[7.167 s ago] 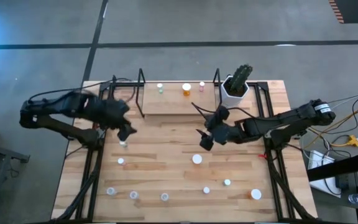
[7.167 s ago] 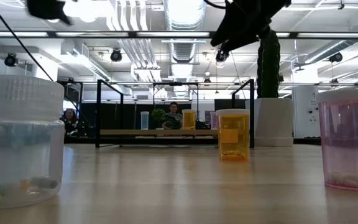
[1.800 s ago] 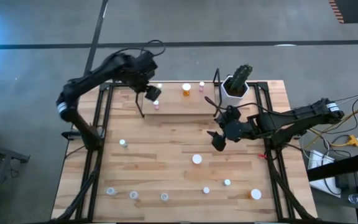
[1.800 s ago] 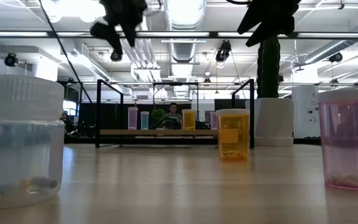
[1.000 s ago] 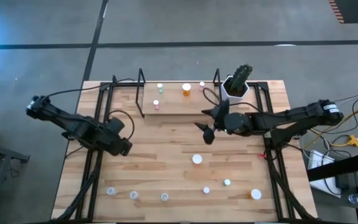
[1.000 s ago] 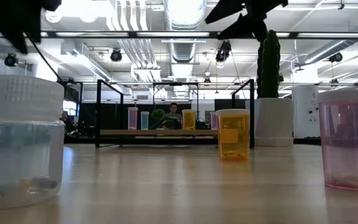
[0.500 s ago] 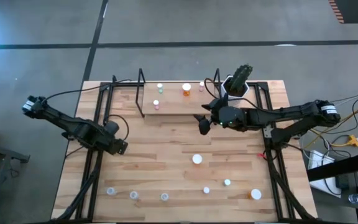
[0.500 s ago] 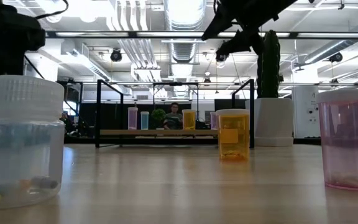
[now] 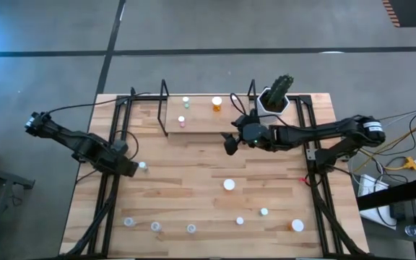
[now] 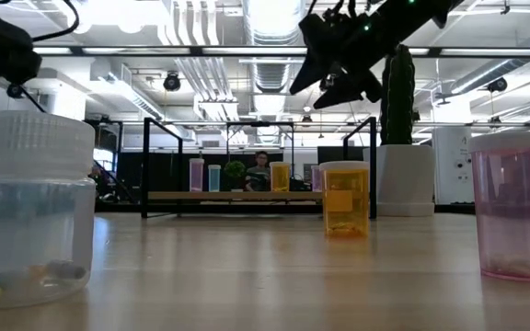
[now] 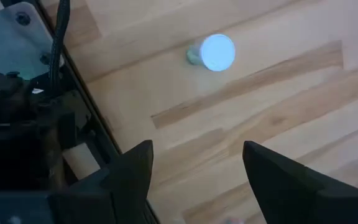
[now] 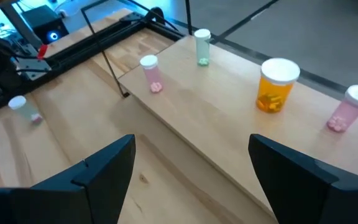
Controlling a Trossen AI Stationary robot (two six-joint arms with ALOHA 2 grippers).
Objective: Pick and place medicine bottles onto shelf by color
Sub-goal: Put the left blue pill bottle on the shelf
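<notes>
**Left arm lines up on a stray bottle while four stand on the shelf**

The left gripper (image 9: 130, 167) hangs at the table's left edge with its fingers (image 11: 132, 171) spread and nothing between them. Just beside it, toward the table's middle, stands a small greenish bottle (image 9: 142, 166) with a white cap, upright on the planks; the left wrist view shows it ahead of the open fingers and in line with their gap (image 11: 211, 53).

The right gripper (image 9: 230, 144) hovers just in front of the shelf (image 9: 204, 123), also spread and empty. On the shelf stand four bottles: a pink bottle (image 12: 152, 73) nearest the front edge, a greenish one (image 12: 202, 47), an orange bottle (image 12: 275, 85) and a second pink one (image 12: 350, 107) along the back.

The step in hand looks like a pickup of the greenish bottle by the left arm. To do it well, the gripper should first be centred so the cap sits squarely between the fingers, then lowered to clasp the body below the cap, since a pinch on the rim alone could tip so light a bottle. It likely belongs beside the greenish one on the shelf, and the right arm, close to the shelf front, needs a clear berth.

Seven more bottles remain on the near half of the table, among them an orange one at the corner (image 9: 297, 226).
</notes>
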